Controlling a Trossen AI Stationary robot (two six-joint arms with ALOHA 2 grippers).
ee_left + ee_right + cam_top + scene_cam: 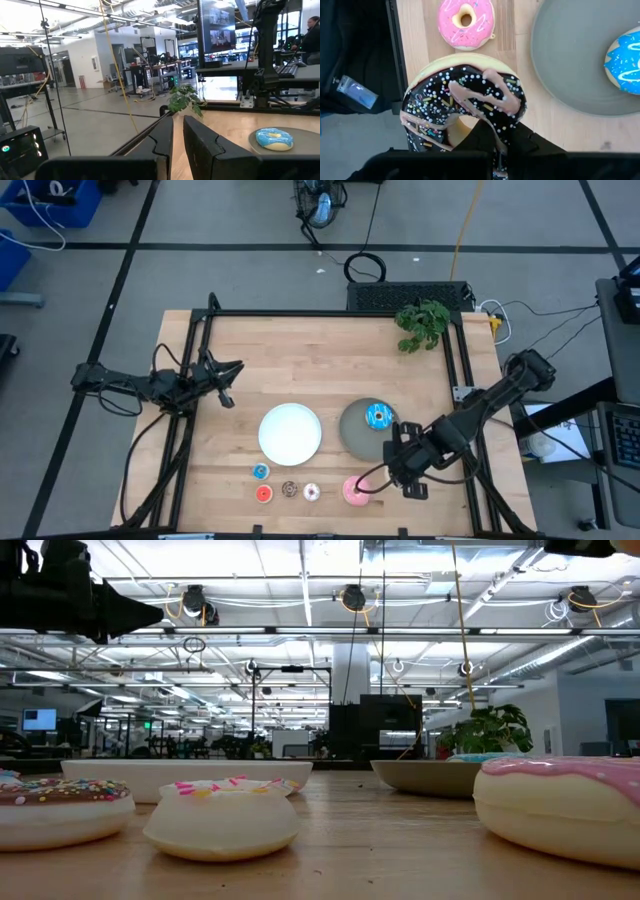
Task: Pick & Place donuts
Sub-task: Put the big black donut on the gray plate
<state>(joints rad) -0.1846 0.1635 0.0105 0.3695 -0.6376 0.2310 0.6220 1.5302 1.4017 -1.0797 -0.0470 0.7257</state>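
The large dark brown sprinkled toy ring donut (465, 117) is clamped through its hole by the right pincer (492, 137), above the counter beside the grey round plate (570, 65). One-sided grip; slipping or tilting is risked. Left pincer (177, 137) idle, nearly together.
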